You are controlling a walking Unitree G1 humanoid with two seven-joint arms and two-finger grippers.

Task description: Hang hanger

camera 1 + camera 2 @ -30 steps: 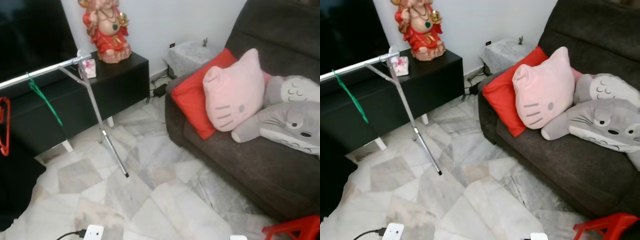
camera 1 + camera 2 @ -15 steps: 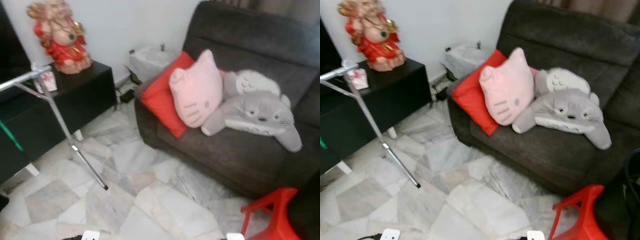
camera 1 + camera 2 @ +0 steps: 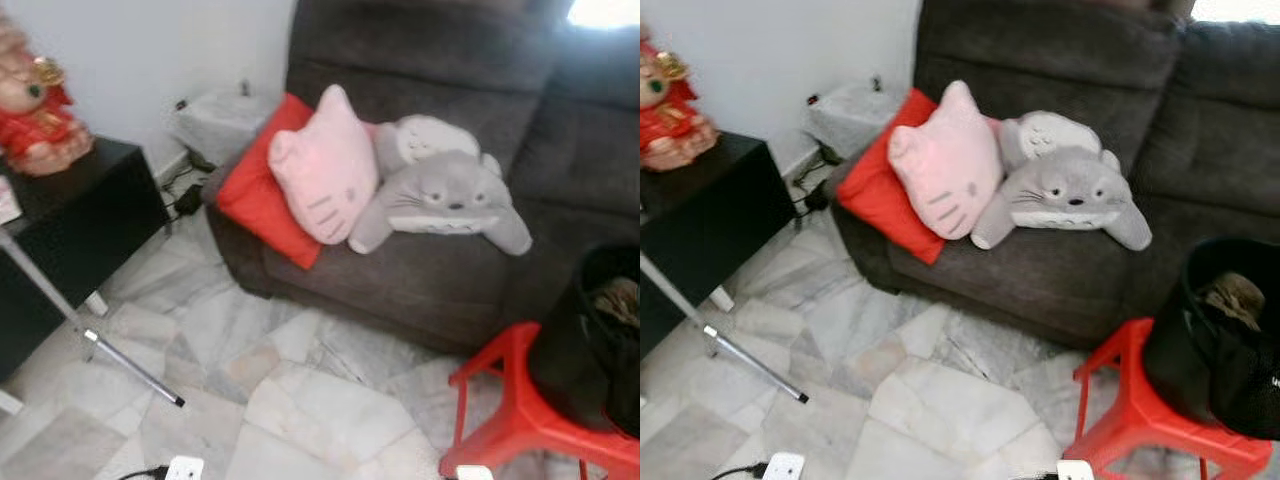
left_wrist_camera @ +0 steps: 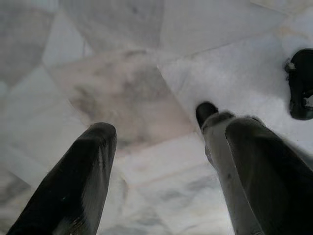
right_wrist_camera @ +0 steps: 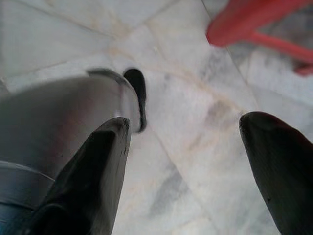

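Observation:
The silver leg of the clothes rack (image 3: 120, 362) slants across the marble floor at the left edge of the eye views. My left gripper (image 4: 171, 128) hangs over the pale marble floor, open, with nothing between its black fingers (image 4: 83, 171). My right gripper (image 5: 186, 122) also hangs above the floor, open and empty, and part of the red stool (image 5: 254, 19) lies beyond it. A grey leg of mine with a black foot (image 4: 205, 113) stands between the two arms.
A dark grey sofa (image 3: 430, 290) carries a red cushion (image 3: 255, 195), a pink cat pillow (image 3: 325, 170) and a grey plush (image 3: 440, 200). A red stool (image 3: 510, 400) at the right holds a black basket (image 3: 1220, 350). A black cabinet (image 3: 70, 230) with a red figurine (image 3: 35, 115) stands left.
The whole view has swung to the right. The rack's bar with the green and red hangers has slid out on the left, and the red stool with the black basket has come in.

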